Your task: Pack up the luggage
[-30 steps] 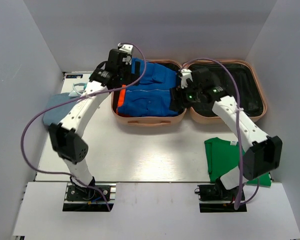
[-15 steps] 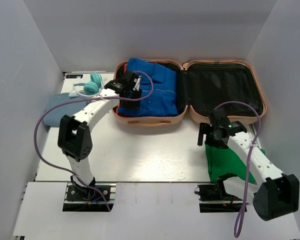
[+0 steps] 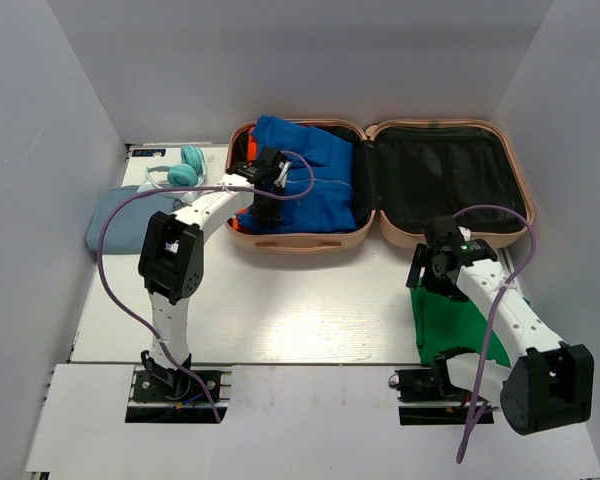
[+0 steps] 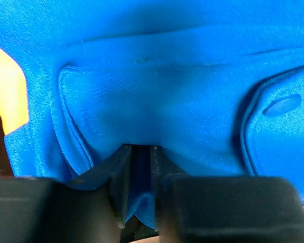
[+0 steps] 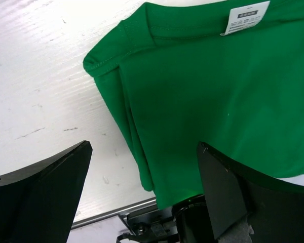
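Top view: shows one luggage [image 3: 290, 243] lying open flat at the far middle of the white bench [image 3: 300, 310], both halves up. Left half filled with one blue garment [image 3: 320, 150], a sliver of orange cloth [image 3: 238, 222] at its near-left corner; right half showing black lining. Left of the luggage, one pair of teal headphones [image 3: 185, 172] and one folded grey-blue cloth [image 3: 110, 215], partly hidden by the arm. Left fingers [image 3: 270, 190] down on the blue garment inside the left half. Right fingers [image 3: 430, 268] over the far corner of one green shirt [image 3: 450, 320] lying on the bench near the right arm's base, part of it covered by that arm.

Left wrist view: fills with blue garment [image 4: 167, 91]; one orange patch [image 4: 7, 86] cut off at the left edge. Left fingers [image 4: 122, 177] narrow, slightly open over the blue fabric; dark and blurred at the bottom.

Right wrist view: shows the folded green shirt [image 5: 202, 91] with one white label [image 5: 247, 15], print too small to read. Right fingers [image 5: 40, 202] spread wide on either side of the shirt's folded edge; contact with the cloth impossible to tell.
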`<state>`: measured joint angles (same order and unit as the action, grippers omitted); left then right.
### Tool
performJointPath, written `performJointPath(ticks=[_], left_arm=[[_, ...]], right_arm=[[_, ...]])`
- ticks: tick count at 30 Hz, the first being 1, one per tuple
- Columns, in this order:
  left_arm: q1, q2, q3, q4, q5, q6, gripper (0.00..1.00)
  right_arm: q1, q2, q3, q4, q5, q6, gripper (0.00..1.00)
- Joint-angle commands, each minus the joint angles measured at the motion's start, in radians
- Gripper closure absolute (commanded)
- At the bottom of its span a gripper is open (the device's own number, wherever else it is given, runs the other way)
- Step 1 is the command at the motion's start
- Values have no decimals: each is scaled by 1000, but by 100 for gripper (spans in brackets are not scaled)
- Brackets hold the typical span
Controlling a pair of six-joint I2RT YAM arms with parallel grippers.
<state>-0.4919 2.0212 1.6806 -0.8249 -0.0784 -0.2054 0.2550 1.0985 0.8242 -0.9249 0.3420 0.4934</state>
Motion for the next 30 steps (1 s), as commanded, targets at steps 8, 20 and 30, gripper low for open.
performJointPath(ticks=[8, 20, 30], left_arm=[[6, -148, 67, -5, -35, 49, 0], [-5, -631, -272, 67, -46, -52, 0], [-8, -838, -504, -43, -67, -118, 0]], right_arm=[[-52, 204, -51, 190, -135, -46, 10], [-20, 388, -165, 400, -250, -35, 48], [215, 412, -104, 532, -564, -222, 90]])
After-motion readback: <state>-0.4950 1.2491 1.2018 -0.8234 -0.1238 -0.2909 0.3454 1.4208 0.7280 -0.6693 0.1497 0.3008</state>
